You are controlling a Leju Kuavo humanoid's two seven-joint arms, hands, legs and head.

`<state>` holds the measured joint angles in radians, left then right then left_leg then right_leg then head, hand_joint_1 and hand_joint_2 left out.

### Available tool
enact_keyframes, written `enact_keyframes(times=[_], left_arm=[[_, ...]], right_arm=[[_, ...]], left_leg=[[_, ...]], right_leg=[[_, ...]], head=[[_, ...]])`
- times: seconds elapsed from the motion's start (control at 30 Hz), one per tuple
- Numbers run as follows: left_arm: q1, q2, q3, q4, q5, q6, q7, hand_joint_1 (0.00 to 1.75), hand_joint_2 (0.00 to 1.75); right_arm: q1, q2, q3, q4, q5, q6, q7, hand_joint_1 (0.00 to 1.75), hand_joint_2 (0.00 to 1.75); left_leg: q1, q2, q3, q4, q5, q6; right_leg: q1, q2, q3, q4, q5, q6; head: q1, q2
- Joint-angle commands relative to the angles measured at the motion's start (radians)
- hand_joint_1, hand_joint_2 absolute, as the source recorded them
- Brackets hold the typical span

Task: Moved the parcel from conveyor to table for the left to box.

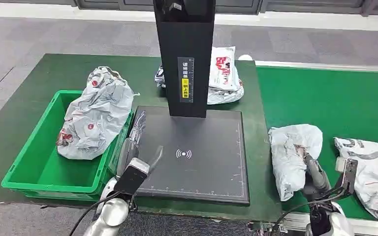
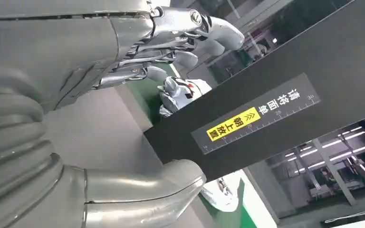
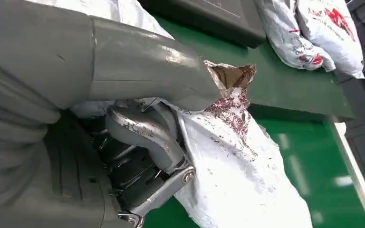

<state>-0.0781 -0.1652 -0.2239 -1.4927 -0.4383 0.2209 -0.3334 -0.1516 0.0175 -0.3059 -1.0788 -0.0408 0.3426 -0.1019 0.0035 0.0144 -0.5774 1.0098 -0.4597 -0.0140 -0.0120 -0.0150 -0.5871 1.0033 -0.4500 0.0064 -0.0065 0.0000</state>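
Both the table and the conveyor are green, and your right hand sits on the conveyor against the crumpled white plastic parcel, near the belt's table-side edge. In the right wrist view the thick grey thumb lies over the parcel's top and the darker fingers curl against its side, so you can read it as gripped; the fingertips themselves are buried in the wrinkled film and hard to make out. A torn brown patch shows beside the thumb.

Your left hand hovers at the near left edge of the flat black scanner plate, beside the green plastic crate. Its fingers are spread and hold nothing.

Count five bags: the gripped one, a second parcel cut off by the frame's right edge, one large grey bag heaped in the crate, and two bags partly hidden behind the black upright post.
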Motion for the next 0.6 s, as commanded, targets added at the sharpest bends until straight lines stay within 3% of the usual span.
enact_keyframes(times=[0.03,0.37,0.4,0.6], left_arm=[[-0.013,0.006,0.032,0.047,0.000,0.006,0.002,0.00,1.75],[-0.001,-0.002,0.047,0.031,-0.007,0.019,-0.006,0.00,1.75],[-0.004,-0.014,0.057,0.015,-0.026,0.017,-0.001,0.00,1.75],[-0.019,-0.013,0.049,0.046,-0.031,0.013,0.001,0.00,1.75]], right_arm=[[-0.047,0.009,0.040,0.004,-0.035,0.013,-0.008,1.75,1.75],[-0.101,0.018,0.136,-0.124,-0.102,0.023,-0.001,1.75,1.75],[-0.111,0.029,0.223,-0.223,-0.109,0.029,0.023,1.75,1.75],[-0.141,0.054,0.396,-0.281,-0.108,0.055,0.046,1.75,1.75]], left_leg=[[0.000,0.001,0.001,-0.001,0.000,0.000],[0.000,0.005,-0.001,-0.001,0.000,0.000],[0.000,0.004,-0.001,0.000,0.000,0.000],[0.000,0.005,0.000,0.000,0.001,0.001]], right_leg=[[0.000,0.003,0.000,-0.002,0.001,-0.001],[-0.001,0.007,-0.003,0.000,0.002,-0.001],[-0.001,0.005,-0.002,0.000,0.001,0.000],[-0.001,0.006,-0.003,0.001,0.001,-0.001]], head=[[0.000,0.000],[0.000,0.000],[0.000,0.000],[0.000,0.000]])
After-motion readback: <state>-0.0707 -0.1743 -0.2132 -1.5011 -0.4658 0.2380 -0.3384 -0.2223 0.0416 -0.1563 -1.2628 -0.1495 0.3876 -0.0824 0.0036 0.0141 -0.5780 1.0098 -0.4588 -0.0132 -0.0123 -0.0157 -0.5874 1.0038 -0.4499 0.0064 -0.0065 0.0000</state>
